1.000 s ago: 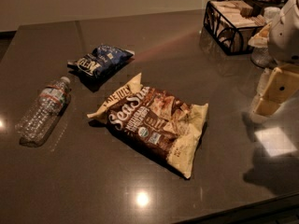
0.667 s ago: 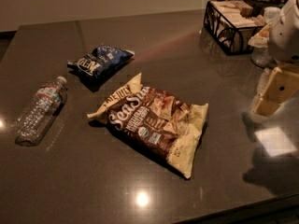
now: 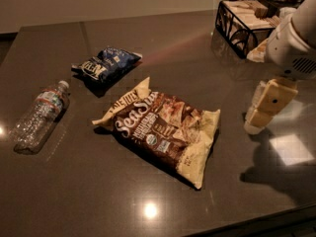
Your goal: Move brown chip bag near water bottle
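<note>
Right of the brown chip bag (image 3: 160, 132), the gripper (image 3: 257, 118) (open or closed unclear) has seemingly edged closer.

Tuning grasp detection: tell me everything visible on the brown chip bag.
The brown bag is the biggest item. It is crinkled, glossy-looking film with cream edges, white "Sea Salt" lettering and a chip picture. It looks unopened and lies flat, face up, diagonally near the middle of the dark table, one corner pointing toward the blue bag. It touches only the table. The bottle lies apart at picture left, and the gripper hangs apart at picture right.
</note>
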Controlling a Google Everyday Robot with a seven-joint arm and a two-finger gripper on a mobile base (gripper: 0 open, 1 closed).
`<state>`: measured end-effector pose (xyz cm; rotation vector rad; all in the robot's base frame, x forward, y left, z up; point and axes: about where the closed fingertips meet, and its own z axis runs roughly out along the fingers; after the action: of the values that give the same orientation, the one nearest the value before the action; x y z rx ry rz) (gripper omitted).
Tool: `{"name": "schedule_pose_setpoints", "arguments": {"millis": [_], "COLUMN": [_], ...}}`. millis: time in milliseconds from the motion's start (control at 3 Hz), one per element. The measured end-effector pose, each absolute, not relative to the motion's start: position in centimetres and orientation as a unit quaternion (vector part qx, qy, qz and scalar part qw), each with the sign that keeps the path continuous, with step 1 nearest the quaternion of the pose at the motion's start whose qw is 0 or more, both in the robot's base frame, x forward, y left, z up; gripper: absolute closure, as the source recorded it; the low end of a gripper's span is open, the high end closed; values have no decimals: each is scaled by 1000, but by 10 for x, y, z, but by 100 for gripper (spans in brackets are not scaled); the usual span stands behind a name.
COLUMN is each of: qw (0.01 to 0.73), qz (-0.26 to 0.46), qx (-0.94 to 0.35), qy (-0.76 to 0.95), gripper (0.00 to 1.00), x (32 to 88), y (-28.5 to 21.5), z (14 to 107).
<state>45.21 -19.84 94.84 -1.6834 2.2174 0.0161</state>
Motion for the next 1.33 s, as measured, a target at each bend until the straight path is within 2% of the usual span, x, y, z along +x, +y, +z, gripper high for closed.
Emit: {"name": "schedule_pose_setpoints", "arguments": {"millis": [333,1000,1333], "qw": [163,132,131], "qz": [54,95,90], "qx": [-609,-633,-635], "qy": [774,757,756], "gripper": [0,0,18], "x": [459,448,447], "y": [-165,-113,-96], "z": [909,859,846]}}
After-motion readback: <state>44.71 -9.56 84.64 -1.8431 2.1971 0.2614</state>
